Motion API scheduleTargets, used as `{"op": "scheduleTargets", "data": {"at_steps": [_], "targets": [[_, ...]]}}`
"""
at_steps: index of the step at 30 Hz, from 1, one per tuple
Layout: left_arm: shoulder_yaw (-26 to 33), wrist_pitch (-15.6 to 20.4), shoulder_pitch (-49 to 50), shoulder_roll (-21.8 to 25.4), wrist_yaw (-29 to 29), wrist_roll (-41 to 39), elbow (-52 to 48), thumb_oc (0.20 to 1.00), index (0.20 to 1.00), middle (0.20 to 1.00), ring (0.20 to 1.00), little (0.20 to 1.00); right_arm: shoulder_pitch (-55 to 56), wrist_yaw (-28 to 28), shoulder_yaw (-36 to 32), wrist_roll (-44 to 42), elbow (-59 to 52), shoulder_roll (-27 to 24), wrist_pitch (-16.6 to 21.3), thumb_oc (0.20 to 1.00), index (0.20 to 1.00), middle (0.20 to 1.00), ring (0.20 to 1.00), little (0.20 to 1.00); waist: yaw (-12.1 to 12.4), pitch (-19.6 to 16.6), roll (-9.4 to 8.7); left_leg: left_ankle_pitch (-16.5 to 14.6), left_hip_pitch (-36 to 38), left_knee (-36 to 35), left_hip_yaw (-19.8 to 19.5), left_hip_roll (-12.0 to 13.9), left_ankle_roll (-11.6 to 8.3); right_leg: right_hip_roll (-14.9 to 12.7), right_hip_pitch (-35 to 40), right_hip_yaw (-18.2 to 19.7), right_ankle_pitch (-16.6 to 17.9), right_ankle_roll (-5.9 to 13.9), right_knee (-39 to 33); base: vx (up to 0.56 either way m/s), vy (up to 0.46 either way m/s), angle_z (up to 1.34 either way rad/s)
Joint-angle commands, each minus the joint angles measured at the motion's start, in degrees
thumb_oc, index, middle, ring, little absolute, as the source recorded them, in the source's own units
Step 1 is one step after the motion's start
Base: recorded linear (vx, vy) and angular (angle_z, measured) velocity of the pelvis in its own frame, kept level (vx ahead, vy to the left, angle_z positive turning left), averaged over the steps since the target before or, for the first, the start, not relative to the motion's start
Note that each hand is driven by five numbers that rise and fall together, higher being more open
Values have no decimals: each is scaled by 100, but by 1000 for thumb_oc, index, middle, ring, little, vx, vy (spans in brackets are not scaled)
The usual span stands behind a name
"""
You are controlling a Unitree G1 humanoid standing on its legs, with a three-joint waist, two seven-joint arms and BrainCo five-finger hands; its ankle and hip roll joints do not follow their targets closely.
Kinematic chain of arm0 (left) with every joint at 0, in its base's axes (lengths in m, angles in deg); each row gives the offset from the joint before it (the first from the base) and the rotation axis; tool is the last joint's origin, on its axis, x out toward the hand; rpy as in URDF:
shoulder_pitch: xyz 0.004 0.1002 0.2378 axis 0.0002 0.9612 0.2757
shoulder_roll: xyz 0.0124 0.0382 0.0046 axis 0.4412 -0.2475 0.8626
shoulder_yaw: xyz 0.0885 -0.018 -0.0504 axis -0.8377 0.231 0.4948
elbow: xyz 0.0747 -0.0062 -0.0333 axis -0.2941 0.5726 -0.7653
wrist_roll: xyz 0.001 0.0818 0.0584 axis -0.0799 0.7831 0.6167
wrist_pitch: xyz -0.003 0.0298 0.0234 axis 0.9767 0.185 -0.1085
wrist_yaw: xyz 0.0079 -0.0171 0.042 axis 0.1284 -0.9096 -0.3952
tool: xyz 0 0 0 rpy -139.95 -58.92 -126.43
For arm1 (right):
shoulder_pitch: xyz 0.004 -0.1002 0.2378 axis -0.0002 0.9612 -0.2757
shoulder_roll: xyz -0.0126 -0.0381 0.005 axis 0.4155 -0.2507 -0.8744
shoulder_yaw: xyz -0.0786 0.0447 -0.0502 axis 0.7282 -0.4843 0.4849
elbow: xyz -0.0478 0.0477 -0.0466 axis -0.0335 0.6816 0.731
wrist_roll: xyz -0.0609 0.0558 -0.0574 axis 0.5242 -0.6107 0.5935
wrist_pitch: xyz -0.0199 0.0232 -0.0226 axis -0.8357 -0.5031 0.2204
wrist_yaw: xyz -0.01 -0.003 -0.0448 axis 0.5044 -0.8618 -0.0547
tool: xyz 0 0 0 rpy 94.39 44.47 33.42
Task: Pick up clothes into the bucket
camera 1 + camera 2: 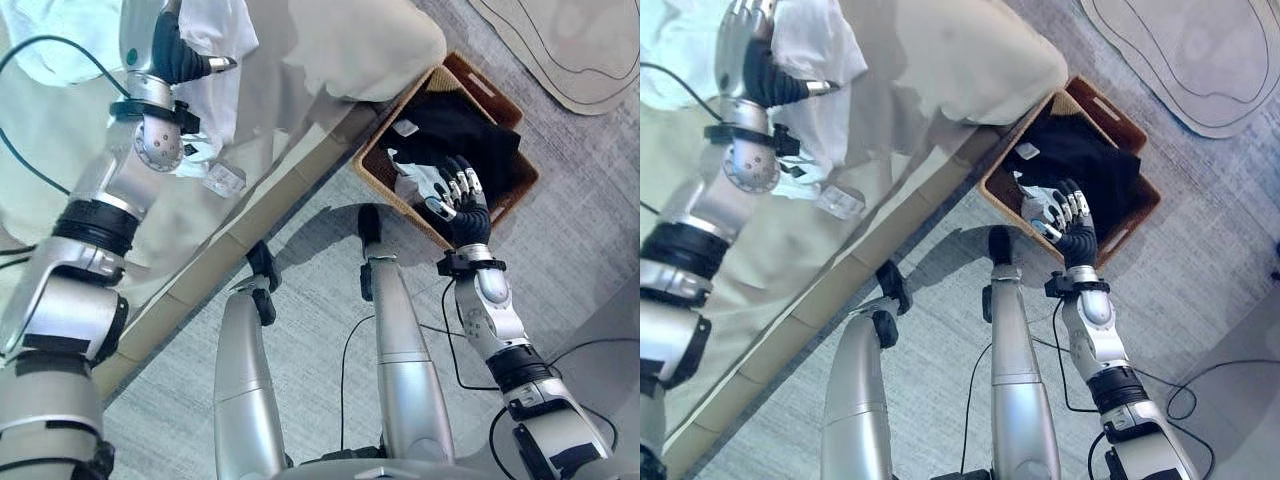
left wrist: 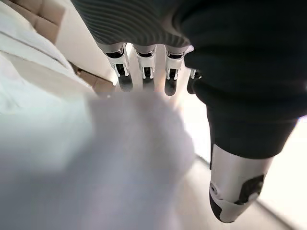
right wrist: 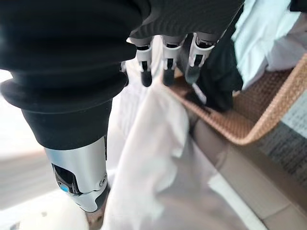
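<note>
Grey carpet floor (image 1: 300, 330), nearest, between bed and basket. Item one: wicker basket (image 1: 480, 85) on the floor, just beside the bed's corner, holding a black garment (image 1: 470, 135) and, at its near rim, a white cloth (image 1: 408, 185). Right hand (image 1: 462, 205) hovers over that rim, fingers (image 3: 165, 72) straight and spread, thumb apart, nothing pinched. Risk: the white cloth sits close to the rim and may slide out onto the floor if the hand drags it on leaving; a fingertip could also snag the black garment and lift it out. Position: the white cloth lies directly under the fingers and palm, touching or nearly so; which of the two cannot be told. Item two: bed (image 1: 250, 190) with beige sheet. White clothes (image 1: 215, 30) lie heaped on the bed, well apart from the basket, not yet collected. Left hand (image 1: 178, 50) is over them, fingers (image 2: 123, 76) roughly straight, gripping nothing. Risk: closing here may catch the sheet with the clothes, or take only a fold that slips free. Position: the heap lies just under and beyond the fingertips.
</note>
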Motion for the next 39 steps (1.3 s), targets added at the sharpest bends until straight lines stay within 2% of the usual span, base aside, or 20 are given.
{"op": "scheduleTargets", "data": {"at_steps": [1, 6, 7, 8, 9, 10, 15, 22, 24, 25, 27, 28, 29, 30, 31, 35, 36, 39], "targets": [[-81, -231, -308, 417, -59, 634, 129, 1000, 1000, 1000, 1000, 1000, 413, 121, -90, -121, -618, -184, 301, 1000, 1000, 1000, 1000, 1000, -49, -261, 8, 50, -350, -64, -63, -335, 321, 150, -55, -247, 485, -4, -526, 26, 8, -12], [-622, -423, -734, 361, -307, 951, 820, 1000, 1000, 1000, 1000, 1000, 453, 199, -93, -215, -657, -193, 304, 1000, 1000, 1000, 1000, 1000, -105, -293, 12, 29, -454, -21, -35, -324, 335, 178, -171, -230, 511, 12, -520, 12, 4, -5], [-865, -585, -875, 290, -526, 1168, 1141, 1000, 1000, 1000, 1000, 1000, 446, 195, -70, -224, -650, -187, 293, 1000, 1000, 1000, 1000, 1000, -129, -295, 13, 12, -478, 7, -10, -305, 339, 197, -196, -210, 523, 22, -529, 16, 2, -4], [-895, -592, -896, 253, -650, 1192, 1177, 1000, 1000, 1000, 1000, 1000, 454, 208, -88, -239, -653, -168, 276, 1000, 1000, 1000, 1000, 1000, -122, -294, 7, 6, -488, 10, -4, -301, 343, 201, -213, -197, 525, 27, -534, 15, 2, -4], [-899, -593, -901, 250, -654, 1192, 1178, 799, 799, 799, 799, 799, 456, 210, -92, -240, -654, -168, 275, 1000, 1000, 1000, 1000, 1000, -118, -296, 6, 5, -491, 11, -2, -300, 343, 202, -216, -195, 525, 28, -533, 18, 4, -5], [-933, -660, -901, 178, -795, 1265, 1381, 200, 200, 200, 200, 200, 480, 224, -95, -243, -623, -152, 253, 1000, 1000, 1000, 1000, 1000, -121, -307, 2, -12, -482, 24, 6, -307, 356, 209, -221, -190, 531, 26, -543, 10, 3, -3], [-804, -710, -736, 126, -1029, 1284, 1385, 200, 200, 200, 200, 200, 557, 269, -161, -272, -615, -107, 222, 1000, 1000, 1000, 1000, 1000, -117, -358, 18, -32, -433, -6, 32, -326, 372, 202, -194, -197, 524, 24, -584, 0, 0, 0], [-197, -715, 31, 172, -1072, 1292, 931, 200, 200, 200, 200, 200, 618, 335, -218, -284, -627, -81, 188, 1000, 1000, 1000, 1000, 1000, -49, -478, 13, -43, -109, -120, -34, -310, 350, 161, 146, -297, 482, -12, -683, 0, 0, 0], [174, -662, 512, 160, -1040, 1271, 469, 200, 200, 200, 200, 200, 629, 339, -274, -203, -644, -72, 168, 1000, 1000, 1000, 1000, 1000, 32, -540, 3, -42, 115, -245, -64, -295, 337, 126, 374, -350, 445, -23, -765, -35, -6, 0], [335, -660, 704, 144, -1044, 1285, 247, 200, 200, 200, 200, 200, 615, 309, -293, -146, -642, -85, 157, 1000, 1000, 1000, 1000, 1000, 15, -527, -6, 168, 150, -366, -22, -311, 372, 69, 436, -377, 634, -51, -899, -72, -5, 1], [689, -584, 1167, 84, -1021, 1256, -177, 200, 200, 200, 200, 200, 582, 263, -316, -17, -625, -108, 124, 1000, 1000, 1000, 1000, 1000, 77, -565, -5, 215, 496, -669, -23, -322, 347, 7, 747, -424, 644, -38, -1100, 6, -1, 7], [712, -588, 1199, 88, -1029, 1260, -196, 200, 200, 200, 200, 200, 585, 259, -302, -14, -623, -112, 121, 1000, 1000, 1000, 1000, 1000, 88, -585, 19, 50, 596, -675, -68, -311, 311, 36, 819, -414, 477, -7, -1053, 8, -18, 14], [1041, -493, 1596, -10, -980, 1213, -619, 200, 200, 200, 200, 200, 578, 215, -343, 140, -658, -151, 89, 1000, 1000, 1000, 1000, 1000, 138, -592, -10, 299, 879, -980, -33, -357, 321, -62, 1110, -491, 666, -20, -1302, 0, -9, 11], [1074, -500, 1635, -9, -990, 1220, -648, 200, 200, 200, 200, 200, 583, 210, -330, 144, -663, -159, 87, 1000, 1000, 1000, 1000, 1000, 124, -574, -7, 308, 922, -1007, -34, -361, 321, -65, 1152, -495, 672, -20, -1323, -37, -40, 12], [1375, -377, 2119, -223, -956, 1151, -1083, 200, 200, 200, 200, 200, 568, 184, -376, 304, -672, -142, 35, 1000, 1000, 1000, 1000, 1000, 228, -640, -10, 376, 1346, -1330, -99, -421, 301, -119, 1599, -562, 675, -4, -1568, 31, -27, 11], [1760, -207, 2751, -478, -964, 1059, -1582, 200, 200, 200, 200, 200, 559, 87, -353, 625, -657, -152, -16, 1000, 1000, 1000, 1000, 1000, 318, -657, 5, 502, 2072, -1867, -174, -518, 284, -203, 2325, -675, 714, 15, -1954, 66, -18, 16], [1893, -37, 3097, -633, -962, 988, -1911, 200, 200, 200, 200, 200, 540, 7, -280, 976, -672, -190, -92, 1000, 1000, 1000, 1000, 1000, 414, -713, 3, 559, 2450, -2124, -214, -569, 268, -247, 2741, -748, 714, 18, -2172, 122, -17, 21], [2139, 245, 3688, -865, -1025, 695, -2483, 200, 200, 200, 200, 200, 453, -16, -75, 1364, -674, -232, -197, 1000, 1000, 1000, 1000, 1000, 536, -768, 2, 609, 3031, -2413, -310, -608, 272, -289, 3339, -868, 710, 11, -2403, 90, -20, 17]]}}
